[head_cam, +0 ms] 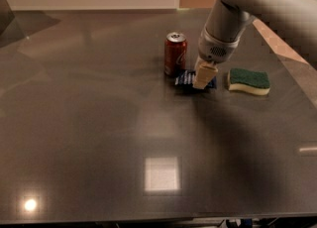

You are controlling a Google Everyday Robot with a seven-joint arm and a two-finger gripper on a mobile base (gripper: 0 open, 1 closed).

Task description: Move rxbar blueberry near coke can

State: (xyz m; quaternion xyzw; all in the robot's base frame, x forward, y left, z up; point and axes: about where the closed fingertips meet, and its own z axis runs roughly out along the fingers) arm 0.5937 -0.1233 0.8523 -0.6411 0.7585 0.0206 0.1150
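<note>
The red coke can (176, 53) stands upright on the dark table (99, 123), right of centre towards the back. The navy rxbar blueberry (184, 79) lies flat at table level just right of the can's base, close to it. My gripper (202, 83) comes down from the upper right, and its cream fingers are opening over the bar's right part and hide it. The grey arm fills the top right corner.
A yellow sponge with a green top (248, 81) lies on the table right of the gripper. The table's right edge (292, 58) runs diagonally behind it. Bright light reflections show on the near part of the table.
</note>
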